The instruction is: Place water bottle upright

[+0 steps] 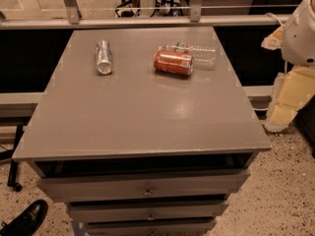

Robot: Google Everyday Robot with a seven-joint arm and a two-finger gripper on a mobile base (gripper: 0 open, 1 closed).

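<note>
The water bottle (203, 54) is seen lying on its side at the upper right of the grey cabinet top (142, 112), tucked just behind the orange can (173, 62). A silver can (103, 57) is laid flat well to the left. The gripper (289, 100) is spotted at the frame's right edge, off the cabinet, well apart from the bottle; it is open.

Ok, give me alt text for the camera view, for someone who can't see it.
A clear water bottle lies on its side near the back of a grey drawer cabinet's top, just behind an orange soda can also on its side. A silver can lies apart to the left. The robot's hand hangs beside the cabinet's right edge, clear of everything.
</note>
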